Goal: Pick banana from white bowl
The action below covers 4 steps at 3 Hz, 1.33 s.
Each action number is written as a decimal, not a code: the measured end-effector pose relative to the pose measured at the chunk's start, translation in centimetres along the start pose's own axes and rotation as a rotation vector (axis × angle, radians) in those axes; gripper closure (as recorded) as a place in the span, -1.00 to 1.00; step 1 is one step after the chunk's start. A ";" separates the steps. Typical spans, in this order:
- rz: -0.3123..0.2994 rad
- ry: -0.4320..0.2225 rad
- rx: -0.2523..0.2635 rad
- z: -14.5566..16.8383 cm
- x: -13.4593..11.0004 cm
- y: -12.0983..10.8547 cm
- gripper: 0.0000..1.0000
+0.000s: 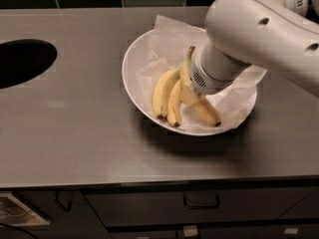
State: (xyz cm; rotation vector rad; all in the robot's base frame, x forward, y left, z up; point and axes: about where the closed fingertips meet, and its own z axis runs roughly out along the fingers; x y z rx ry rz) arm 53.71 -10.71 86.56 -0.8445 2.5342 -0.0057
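Observation:
The white bowl [137, 91] sits on the grey counter, lined with crumpled white paper [169, 36]. Three yellow bananas lie in it. The banana [205, 111], longest and thickest, runs from its greenish stem near the arm's wrist down to its tip at the bowl's front right. Its stem end is tilted up off the paper. My gripper [192, 91] reaches down into the middle of the bowl and is closing on the banana's upper part; the white arm hides most of it. The two shorter bananas [167, 93] lie just left of it.
A dark round hole [22, 61] is cut in the counter at the far left. The counter's front edge runs along the bottom, with dark drawers and a handle [201, 201] below. Dark tiles line the back wall.

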 end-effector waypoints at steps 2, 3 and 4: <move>-0.090 -0.152 -0.087 -6.0 -1.0 0.6 1.00; -0.100 -0.259 -0.147 -9.3 -0.3 -0.7 1.00; -0.140 -0.306 -0.191 -10.3 -0.8 0.5 1.00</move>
